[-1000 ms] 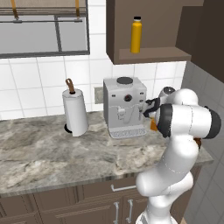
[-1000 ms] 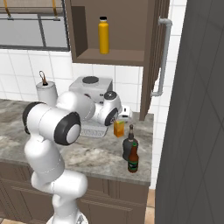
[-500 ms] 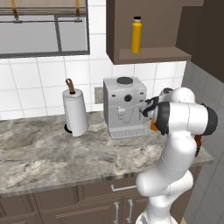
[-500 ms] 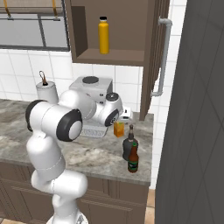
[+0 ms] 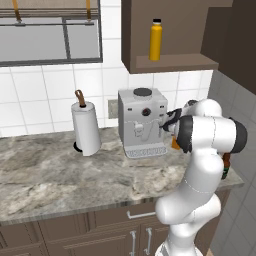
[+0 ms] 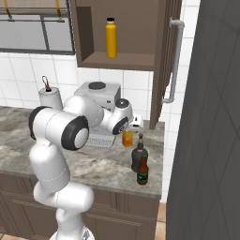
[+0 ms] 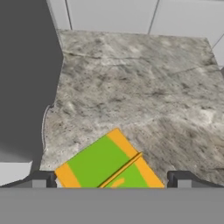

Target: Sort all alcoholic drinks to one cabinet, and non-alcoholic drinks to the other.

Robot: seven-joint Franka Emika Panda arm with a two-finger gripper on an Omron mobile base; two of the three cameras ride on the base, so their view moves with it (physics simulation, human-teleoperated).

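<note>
The orange juice carton [image 7: 107, 164], its top green and orange, lies just below my open gripper [image 7: 111, 179], between the two fingertips [image 7: 43, 178] without touching them. From the right base the carton [image 6: 127, 138] stands on the counter beside the coffee machine, under my gripper [image 6: 136, 123]. The squat black bottle [image 6: 138, 157] and the slim brown beer bottle [image 6: 142, 171] stand near the counter's front right corner. The tall yellow-orange bottle [image 6: 110, 38] [image 5: 156, 40] stands on the shelf of the open cabinet [image 6: 117, 60], whose door carries a long grey handle [image 6: 173, 61].
A grey coffee machine [image 5: 142, 122] stands at the back of the marble counter [image 5: 50, 175], with a paper towel roll [image 5: 86, 127] to its left. A tall dark panel [image 6: 211, 140] walls off the right side. Brown drawers [image 5: 115, 220] run below.
My arm's elbow has shifted slightly and the hand has settled a little lower over the carton. The jaws stay open and the drinks have not moved.
</note>
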